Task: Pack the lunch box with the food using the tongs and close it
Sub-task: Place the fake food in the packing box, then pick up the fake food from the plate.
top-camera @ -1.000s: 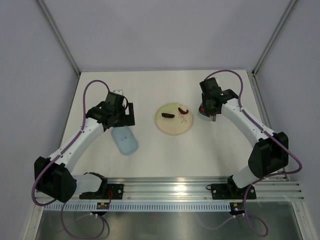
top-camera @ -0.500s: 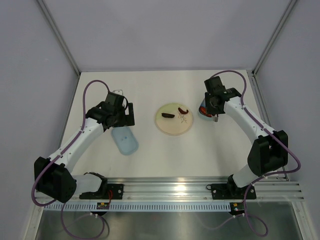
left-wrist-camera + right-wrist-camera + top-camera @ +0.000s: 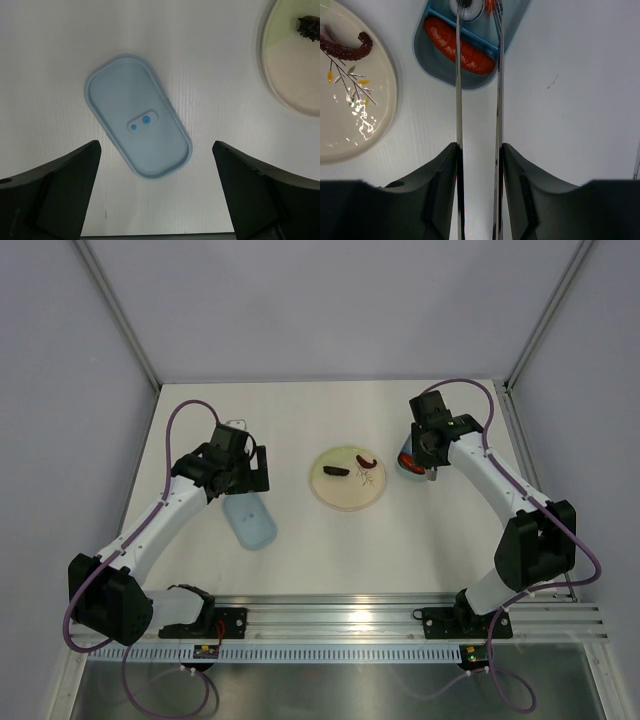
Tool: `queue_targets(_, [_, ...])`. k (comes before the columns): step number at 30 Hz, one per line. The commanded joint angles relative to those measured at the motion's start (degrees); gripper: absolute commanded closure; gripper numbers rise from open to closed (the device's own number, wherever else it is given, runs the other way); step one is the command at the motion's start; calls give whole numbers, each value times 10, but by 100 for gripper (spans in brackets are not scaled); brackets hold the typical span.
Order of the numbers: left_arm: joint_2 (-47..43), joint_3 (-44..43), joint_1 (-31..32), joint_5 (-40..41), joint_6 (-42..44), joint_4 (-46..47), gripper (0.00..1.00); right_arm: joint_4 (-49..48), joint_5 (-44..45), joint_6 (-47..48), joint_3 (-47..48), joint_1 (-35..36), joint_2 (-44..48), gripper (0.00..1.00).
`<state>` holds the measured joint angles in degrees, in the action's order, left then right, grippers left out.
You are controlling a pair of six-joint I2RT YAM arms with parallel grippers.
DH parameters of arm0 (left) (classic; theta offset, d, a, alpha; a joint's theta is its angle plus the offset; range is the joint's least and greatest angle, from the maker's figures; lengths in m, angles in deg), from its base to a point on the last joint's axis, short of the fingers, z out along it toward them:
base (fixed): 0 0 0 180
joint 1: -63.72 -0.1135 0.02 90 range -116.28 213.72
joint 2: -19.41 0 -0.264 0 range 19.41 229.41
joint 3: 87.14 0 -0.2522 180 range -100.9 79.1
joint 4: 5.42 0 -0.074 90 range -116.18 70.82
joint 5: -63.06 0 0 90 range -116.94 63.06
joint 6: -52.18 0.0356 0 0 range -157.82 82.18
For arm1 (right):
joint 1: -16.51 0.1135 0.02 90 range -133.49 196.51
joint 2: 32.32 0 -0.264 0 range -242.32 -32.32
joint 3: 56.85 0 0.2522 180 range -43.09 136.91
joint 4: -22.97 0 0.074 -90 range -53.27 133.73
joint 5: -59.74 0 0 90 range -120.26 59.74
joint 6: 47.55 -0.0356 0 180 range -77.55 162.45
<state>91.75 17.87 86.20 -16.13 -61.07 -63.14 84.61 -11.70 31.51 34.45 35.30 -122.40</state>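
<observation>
The pale-blue lunch box point(image 3: 427, 55) lies open right of the plate and holds a red sausage point(image 3: 460, 47), with a round piece point(image 3: 470, 6) and an orange bit point(image 3: 491, 5) at its far end. My right gripper point(image 3: 478, 150) is shut on the silver tongs point(image 3: 458, 80); their two blades run parallel, slightly apart, with the tips over the box point(image 3: 406, 462). The blue lid point(image 3: 137, 115) lies flat on the table. My left gripper point(image 3: 155, 147) hovers open above the lid's far end, holding nothing. On the plate lie a dark brown piece point(image 3: 335, 471) and a curved dark-red piece point(image 3: 345, 47).
The round pale-yellow plate point(image 3: 348, 492) with a sprig pattern sits mid-table between the lid point(image 3: 250, 523) and the lunch box. Metal frame posts and grey walls bound the table on the left, right and back.
My right gripper with the tongs has shifted slightly right and toward the back, uncovering more of the lunch box. The left arm and the lid have not moved.
</observation>
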Motion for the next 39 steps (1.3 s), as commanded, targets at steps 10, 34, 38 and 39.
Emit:
queue_targets(10, [-6,0,3,9,9,18,1,-3,21,-4,46,-4,30,54])
queue_targets(34, [7,-6,3,11,7,19,1,-1,-91,16,44,139,73,55])
queue_targets(38, [4,-6,3,10,5,17,1,8,-95,27,49,152,42,54])
queue_targets(39, [4,-6,3,11,5,15,1,9,-95,29,50,153,32,54])
